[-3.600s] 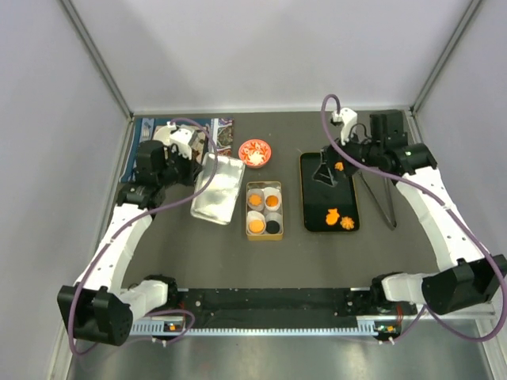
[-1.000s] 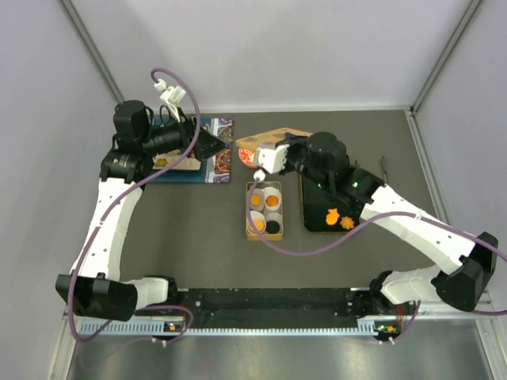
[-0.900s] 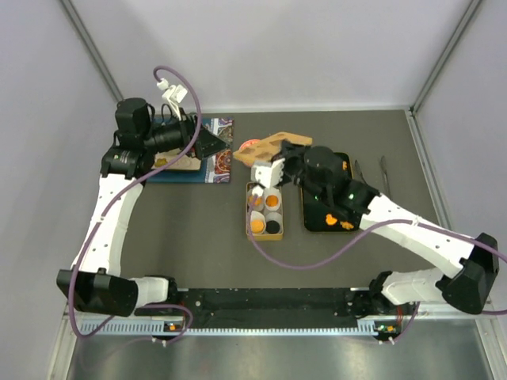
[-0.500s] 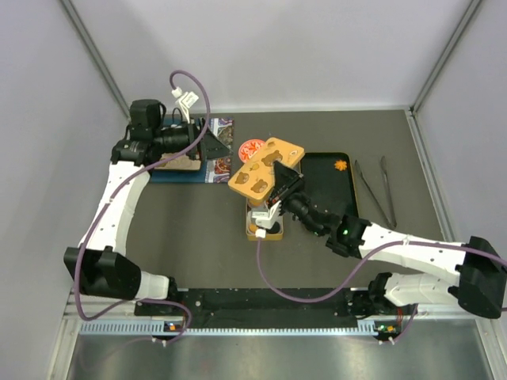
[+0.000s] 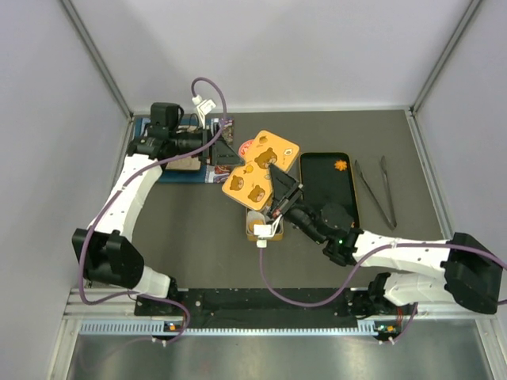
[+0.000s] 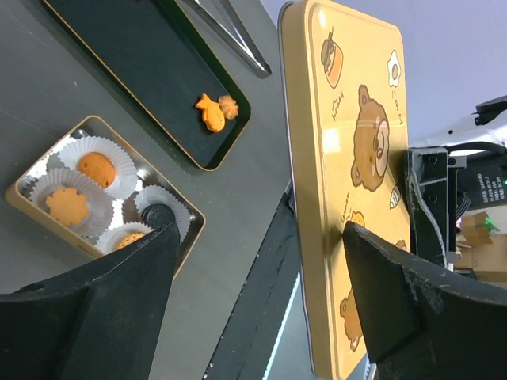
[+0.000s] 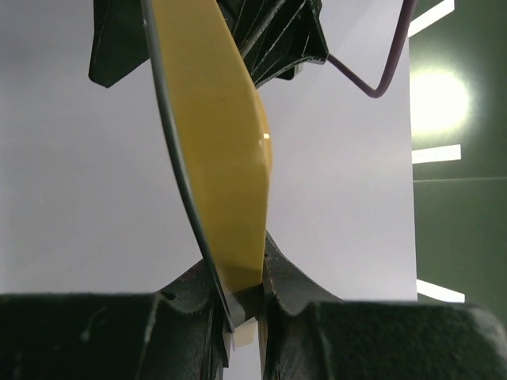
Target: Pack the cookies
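1. Cookies (image 6: 83,186) sit in paper cups (image 6: 119,170) inside the central tin (image 6: 16,192); at least one orange piece (image 5: 340,165) waits on the black tray (image 5: 313,190), far right.
2. Right gripper (image 7: 238,297) pinches the bear lid (image 5: 260,168) over the tin; left gripper (image 6: 260,237) is spread wide beside it.
3. Closing is left.

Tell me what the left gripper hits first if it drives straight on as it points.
Probably the yellow bear-print lid, which the right gripper holds face up right ahead of the open left gripper; depth is hard to judge.
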Tool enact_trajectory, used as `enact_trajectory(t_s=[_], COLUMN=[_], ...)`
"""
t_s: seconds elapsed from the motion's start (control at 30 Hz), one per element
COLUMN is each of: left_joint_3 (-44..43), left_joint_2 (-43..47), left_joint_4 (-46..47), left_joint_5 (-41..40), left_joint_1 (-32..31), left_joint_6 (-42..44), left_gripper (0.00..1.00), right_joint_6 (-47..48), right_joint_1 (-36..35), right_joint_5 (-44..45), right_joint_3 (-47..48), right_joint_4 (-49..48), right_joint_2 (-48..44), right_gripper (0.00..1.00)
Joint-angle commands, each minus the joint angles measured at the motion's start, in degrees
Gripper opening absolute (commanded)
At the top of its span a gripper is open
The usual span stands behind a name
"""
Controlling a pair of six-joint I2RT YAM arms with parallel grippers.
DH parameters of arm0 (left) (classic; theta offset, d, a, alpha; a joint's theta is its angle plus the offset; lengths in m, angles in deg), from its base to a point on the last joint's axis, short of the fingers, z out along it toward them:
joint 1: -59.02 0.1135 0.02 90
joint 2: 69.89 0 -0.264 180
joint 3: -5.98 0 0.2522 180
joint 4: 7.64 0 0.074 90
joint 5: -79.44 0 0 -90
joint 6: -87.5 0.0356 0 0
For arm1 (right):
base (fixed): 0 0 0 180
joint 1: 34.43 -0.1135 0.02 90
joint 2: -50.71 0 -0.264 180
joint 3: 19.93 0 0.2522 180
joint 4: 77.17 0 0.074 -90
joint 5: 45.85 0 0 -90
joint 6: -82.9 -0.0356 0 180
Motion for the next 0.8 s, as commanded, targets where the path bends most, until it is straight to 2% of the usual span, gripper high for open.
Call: enact_trajectory(t_s=[0.0, 0.1, 0.2, 0.33, 0.43, 0.47, 0.53, 0.57, 0.6, 0.7, 0.73, 0.77], left_joint_3=[0.0, 0.5, 0.5, 1.2, 2.6, 3.0, 4.1, 4.2, 4.7, 6.8, 7.7, 8.8], left_joint_2=[-0.5, -0.7, -1.0, -0.6, -0.3, -0.2, -0.2, -0.2, -0.2, 0.3, 1.0, 1.4], left_joint_4=[2.2, 3.9, 4.3, 4.9, 7.7, 8.5, 10.2, 10.8, 11.0, 14.8, 16.6, 21.6], left_joint_5=[4.1, 5.5, 7.0, 8.0, 9.1, 9.5, 9.7, 9.7, 9.6, 9.7, 9.9, 10.0], left_joint_1=[-0.9, -1.6, -2.6, -3.6, -3.7, -3.7, -3.7, -3.7, -3.7, -3.5, -3.0, -2.7], left_joint_6=[-0.2, -1.2, -1.8, -2.0, -3.7, -5.1, -6.5, -6.9, -7.2, -9.9, -13.1, -15.1], left_gripper=[0.88, 0.86, 0.78, 0.61, 0.42, 0.29, 0.16, 0.05, 0.00, 0.00, 0.00, 0.00], right_joint_6=[2.0, 2.0, 2.0, 1.9, 1.9, 1.8, 1.8, 1.7, 1.5, 1.1, 0.8, 0.4], right_joint_1=[-0.8, -0.9, -0.8, -0.9, -0.9, -0.8, -0.9, -0.8, -0.9, -0.9, -0.9, -0.9], right_joint_5=[-2.5, -2.5, -2.4, -0.8, 0.5, 0.7, 1.4, 1.8, 1.9, 3.0, 3.9, 4.3], right_joint_3=[-0.6, -0.1, 0.2, 1.6, 2.3, 2.2, 2.3, 2.3, 2.3, 2.6, 2.8, 2.9], right_joint_4=[-7.6, -7.9, -8.0, -7.1, -5.6, -5.0, -4.4, -3.8, -3.3, -1.2, -0.5, 0.4], right_joint_2=[1.4, 2.2, 3.7, 5.3, 5.8, 5.7, 5.7, 5.5, 5.4, 4.9, 4.6, 4.4], right_gripper=[0.00, 0.00, 0.00, 0.05, 0.15, 0.19, 0.26, 0.29, 0.30, 0.39, 0.46, 0.49])
